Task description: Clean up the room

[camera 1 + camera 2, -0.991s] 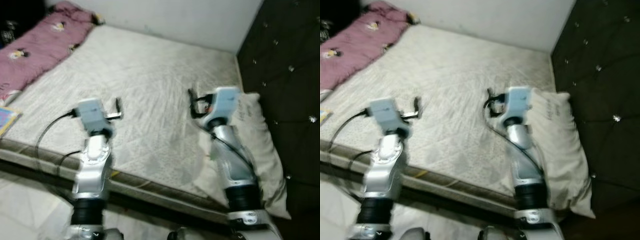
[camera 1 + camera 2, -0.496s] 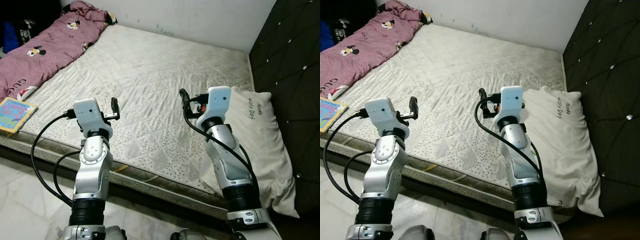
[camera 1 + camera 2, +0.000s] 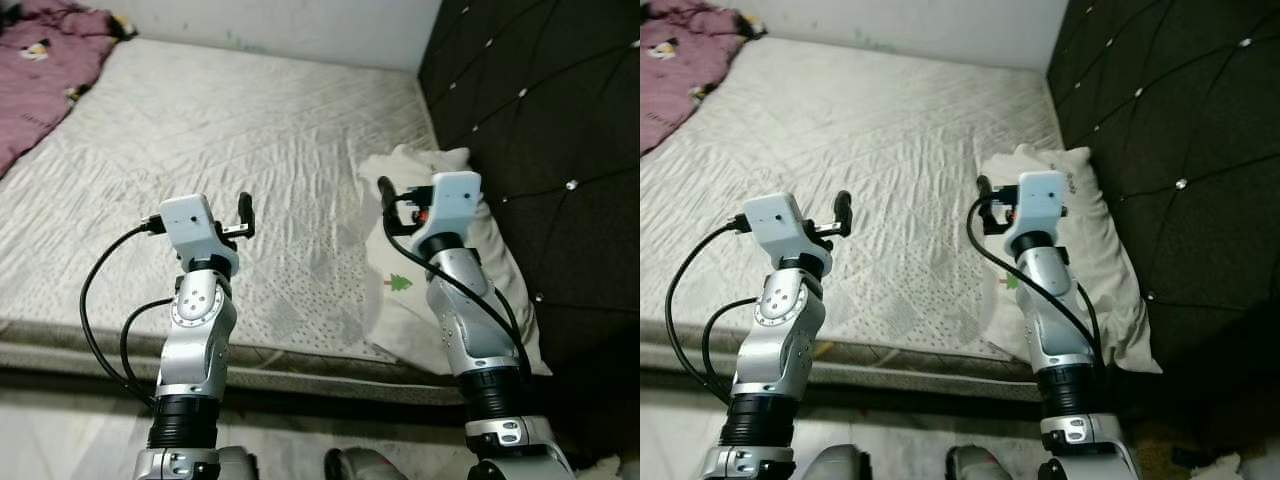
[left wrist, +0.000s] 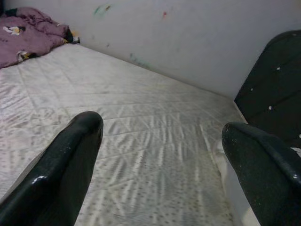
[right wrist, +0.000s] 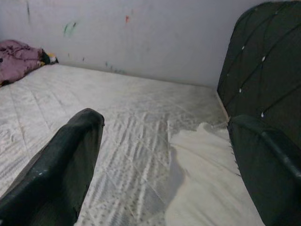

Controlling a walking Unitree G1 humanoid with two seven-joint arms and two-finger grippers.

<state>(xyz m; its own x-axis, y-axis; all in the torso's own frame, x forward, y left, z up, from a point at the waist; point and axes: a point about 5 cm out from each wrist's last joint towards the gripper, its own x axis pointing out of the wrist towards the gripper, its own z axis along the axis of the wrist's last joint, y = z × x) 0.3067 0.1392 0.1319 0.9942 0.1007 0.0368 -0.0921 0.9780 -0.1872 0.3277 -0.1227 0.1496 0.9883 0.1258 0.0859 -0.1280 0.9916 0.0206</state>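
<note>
Mattress (image 3: 250,130), pillow (image 5: 207,188) beside headboard (image 3: 1160,150); both end effectors (image 4: 160,155) (image 5: 164,160) spread wide, empty.

White pillow (image 3: 440,270) flat on the bare mattress (image 3: 220,140), against the dark headboard (image 3: 540,120); crumpled pink blanket (image 3: 40,70) far corner.

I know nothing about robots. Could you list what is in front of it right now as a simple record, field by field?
Place: beside a bed with a bare quilted mattress
Pillow: white pillow lying against the dark tufted headboard
Blanket: purple blanket at the far left of the mattress
Left gripper: raised over the mattress, fingers open, holding nothing
Right gripper: raised above the pillow, open, holding nothing
Wall: white wall behind the bed
</note>
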